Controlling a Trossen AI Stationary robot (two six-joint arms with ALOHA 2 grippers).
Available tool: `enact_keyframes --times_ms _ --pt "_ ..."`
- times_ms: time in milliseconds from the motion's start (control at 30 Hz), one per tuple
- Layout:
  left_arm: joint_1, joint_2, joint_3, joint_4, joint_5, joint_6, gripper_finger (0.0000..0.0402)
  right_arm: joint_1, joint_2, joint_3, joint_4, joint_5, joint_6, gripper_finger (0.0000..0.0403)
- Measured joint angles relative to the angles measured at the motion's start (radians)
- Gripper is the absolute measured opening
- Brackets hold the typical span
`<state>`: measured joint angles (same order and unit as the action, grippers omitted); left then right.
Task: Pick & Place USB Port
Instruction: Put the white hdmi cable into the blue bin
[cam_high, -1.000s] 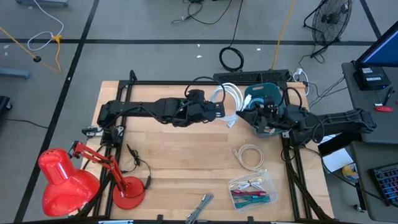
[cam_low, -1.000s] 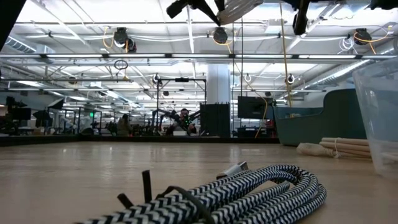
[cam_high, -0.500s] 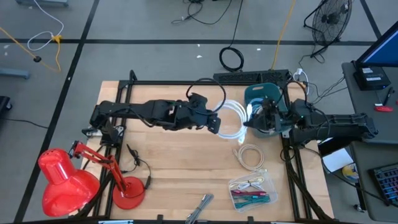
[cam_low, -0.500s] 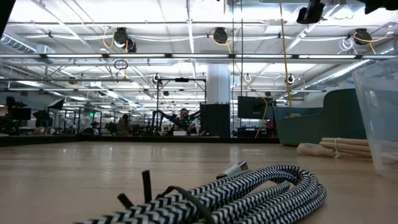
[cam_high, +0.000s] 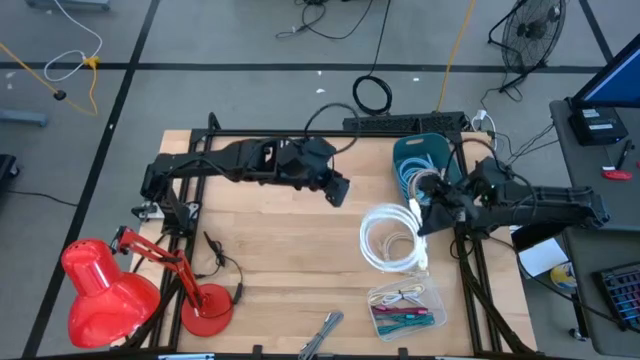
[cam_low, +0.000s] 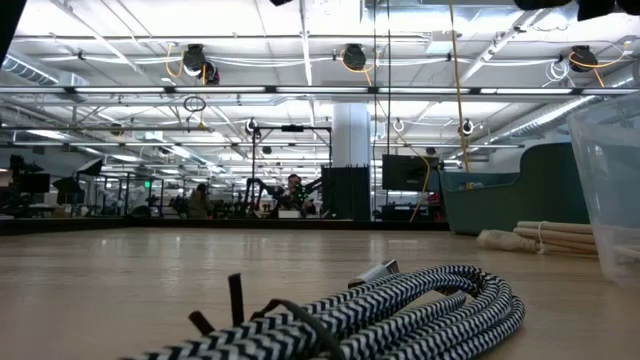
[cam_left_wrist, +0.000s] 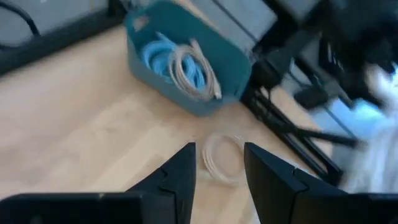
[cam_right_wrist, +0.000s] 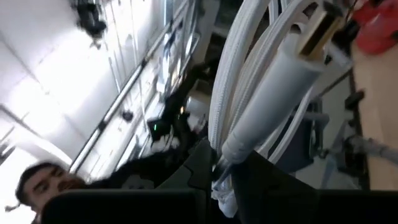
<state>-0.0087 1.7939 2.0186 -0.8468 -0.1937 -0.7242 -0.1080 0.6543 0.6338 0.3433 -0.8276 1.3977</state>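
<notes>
A white coiled USB cable is held out over the table's right half by my right gripper, which is shut on it; the right wrist view shows its strands and a thick white end piece up close. My left gripper is open over the table's middle, apart from the coil. Its own view looks past both fingers at a teal bin. The bin stands at the far right edge with light blue and beige cables inside. The white coil does not appear in the low view. My right gripper pinches the white coil between its two fingers at the coil's right side, where several strands run together. The fingers come from the table's right. The coil spreads out from them toward the table's left, over a beige coil, and appears lifted clear.
A beige cable coil lies on the wood near the bin. A clear box of cables sits near the right near corner, a red desk lamp at the left near corner. A black-and-white braided cable lies close to the low camera.
The white coil has passed from my left gripper to my right one. The left gripper let go and rose slightly, staying nearly in place. The right gripper carried the coil toward the near edge, away from the bin.
</notes>
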Motion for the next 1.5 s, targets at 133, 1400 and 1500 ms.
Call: enact_keyframes --times_ms 133,1400,1500 --pt "-0.007 0.001 0.0 0.018 0.04 0.002 0.0136 -0.001 -0.002 0.0 -0.012 0.02 -0.004 0.0028" --pt "0.014 0.302 0.0 0.759 0.786 -0.228 0.0321 0.0 -0.105 0.0 -0.043 -0.224 0.108 0.0026" --pt "0.014 0.3 0.0 0.802 0.797 -0.236 0.0321 -0.003 -0.106 0.0 -0.041 -0.22 0.101 0.0026"
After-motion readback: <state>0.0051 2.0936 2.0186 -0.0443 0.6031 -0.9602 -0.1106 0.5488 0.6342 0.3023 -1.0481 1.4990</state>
